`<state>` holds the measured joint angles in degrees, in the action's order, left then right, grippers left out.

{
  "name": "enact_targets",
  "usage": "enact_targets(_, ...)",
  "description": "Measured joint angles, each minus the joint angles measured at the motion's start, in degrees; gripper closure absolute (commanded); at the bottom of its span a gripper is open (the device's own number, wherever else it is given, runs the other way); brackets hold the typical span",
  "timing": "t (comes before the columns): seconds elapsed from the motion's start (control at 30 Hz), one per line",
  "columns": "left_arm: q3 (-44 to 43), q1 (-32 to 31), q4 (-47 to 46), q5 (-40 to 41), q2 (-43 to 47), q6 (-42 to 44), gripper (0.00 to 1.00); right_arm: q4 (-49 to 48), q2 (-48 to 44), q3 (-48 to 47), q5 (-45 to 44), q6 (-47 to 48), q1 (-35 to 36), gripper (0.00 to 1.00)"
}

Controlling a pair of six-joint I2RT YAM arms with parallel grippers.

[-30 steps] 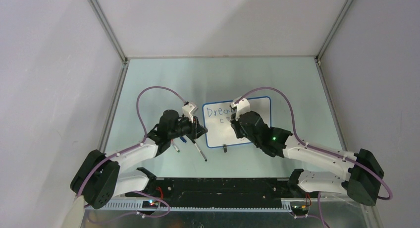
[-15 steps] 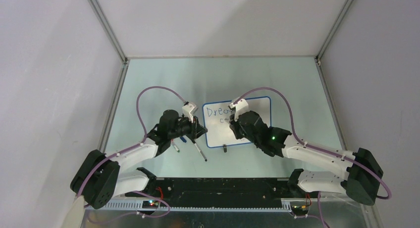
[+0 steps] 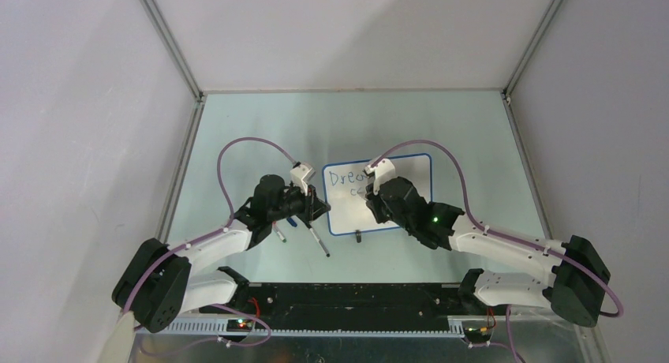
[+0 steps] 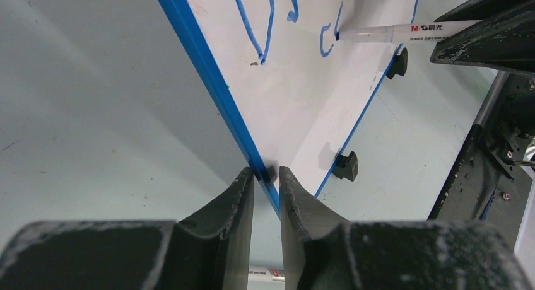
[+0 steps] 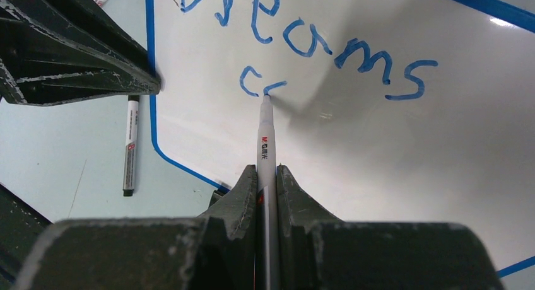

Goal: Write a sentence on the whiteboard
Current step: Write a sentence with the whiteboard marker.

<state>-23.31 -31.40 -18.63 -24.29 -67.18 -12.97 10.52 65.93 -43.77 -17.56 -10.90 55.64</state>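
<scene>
The whiteboard (image 3: 343, 213) lies mid-table, white with a thin blue rim. My left gripper (image 4: 267, 173) rests nearly shut on top of its left rim (image 4: 208, 75). The sentence (image 5: 303, 41) reads "Dreams" in blue, with a "c" and a short fresh stroke (image 5: 262, 85) below it. A white marker (image 5: 265, 139) is clamped in my shut right gripper (image 5: 266, 170), and its tip touches the board at that stroke. In the left wrist view the marker (image 4: 404, 31) comes in from the right. Seen from above, the right gripper (image 3: 371, 191) covers part of the writing.
Two spare markers (image 3: 280, 235) (image 3: 319, 242) lie on the table left of the board, by my left arm; one (image 5: 130, 145) shows in the right wrist view. Black clip feet (image 4: 346, 166) (image 4: 397, 63) stick out from the board's near edge.
My right gripper has edged slightly left with the marker as a new stroke appears after the "c". The left arm and the board have not moved.
</scene>
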Motion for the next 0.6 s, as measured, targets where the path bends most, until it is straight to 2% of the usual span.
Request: enact_targets(0.6,0.0,0.0,0.0,0.1,0.0,0.0,0.75,1.7,-0.7,-0.2,-0.3,-0.8,-1.0,1.00)
